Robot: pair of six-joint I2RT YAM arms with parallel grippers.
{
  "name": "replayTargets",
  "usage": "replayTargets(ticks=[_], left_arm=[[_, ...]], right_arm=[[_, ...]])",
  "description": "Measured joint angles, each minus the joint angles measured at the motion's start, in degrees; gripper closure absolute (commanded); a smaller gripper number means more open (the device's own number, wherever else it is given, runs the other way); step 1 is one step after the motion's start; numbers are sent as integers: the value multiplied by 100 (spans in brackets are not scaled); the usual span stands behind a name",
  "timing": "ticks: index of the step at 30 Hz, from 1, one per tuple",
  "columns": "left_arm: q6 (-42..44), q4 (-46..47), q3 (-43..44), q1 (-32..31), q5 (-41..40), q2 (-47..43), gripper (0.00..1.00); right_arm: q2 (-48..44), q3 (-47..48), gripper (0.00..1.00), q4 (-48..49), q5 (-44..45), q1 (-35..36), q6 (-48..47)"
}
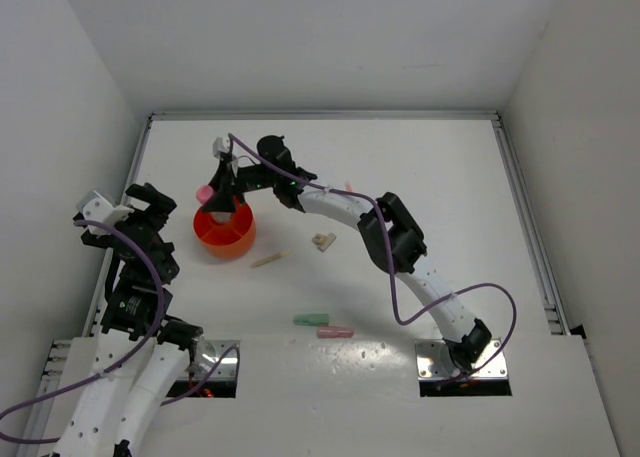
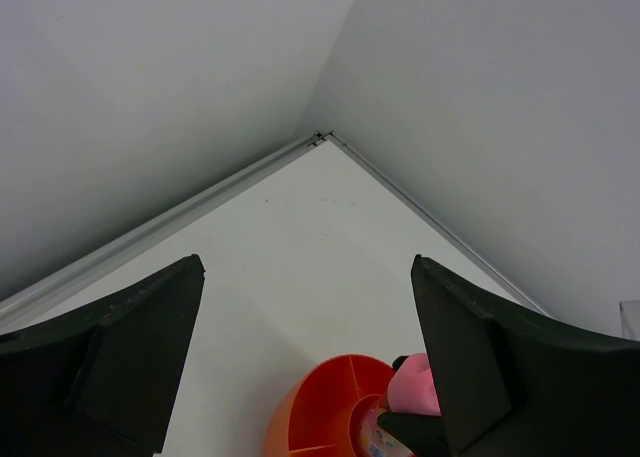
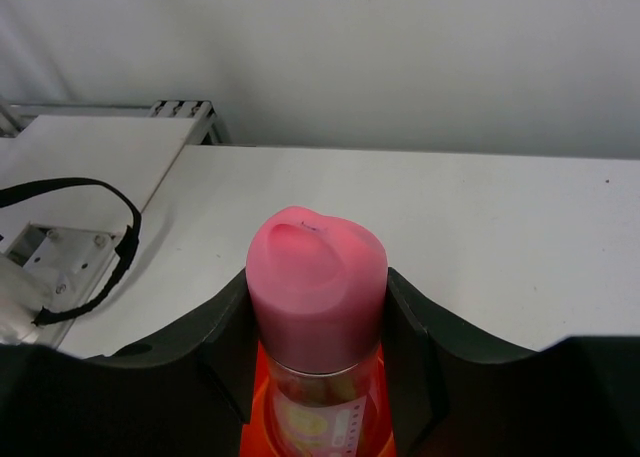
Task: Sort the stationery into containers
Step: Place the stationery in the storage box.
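My right gripper (image 1: pixel 222 190) is shut on a pink-capped tube (image 3: pixel 315 267), held upright with its pink cap (image 1: pixel 204 192) above the fingers (image 3: pixel 412 329). The tube's lower end reaches into the middle ring of the round orange tub (image 1: pixel 226 241), also seen in the left wrist view as the tub (image 2: pixel 325 407) with the cap (image 2: pixel 418 387) beside it. On the table lie a pale yellow stick (image 1: pixel 268 260), a beige block (image 1: pixel 323 241), a green bar (image 1: pixel 311 319) and a pink bar (image 1: pixel 335 331). My left gripper (image 1: pixel 150 202) hangs open and empty left of the tub.
White walls enclose the table on the left, far and right sides, with a metal rail (image 1: pixel 525 227) along the right edge. A purple cable (image 1: pixel 440 312) loops off the right arm. The tub stands at the far left.
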Motion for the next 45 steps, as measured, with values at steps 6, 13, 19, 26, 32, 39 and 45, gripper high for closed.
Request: replayTargets(ticks=[6,13,19,26,32,39,45], left_arm=[[4,0,0,0,0,2,10],[13,2,0,0,0,2,10],[13,2,0,0,0,0,10],[13,0,0,0,0,0,10],[15,2,0,0,0,0,10],[13,2,0,0,-2,0,10],[15,2,0,0,9,0,10]], right_arm=[[0,-63,67,-2,2,0,2],[0,-181,62,-11,4,0,-2],[0,-227,56,-66,4,0,-28],[0,-249,50,-166,4,0,-85],[0,-256,47,-203,0,0,-116],[0,-269,47,-210,2,0,-129],[-15,-17,46,-656,22,-44,-138]])
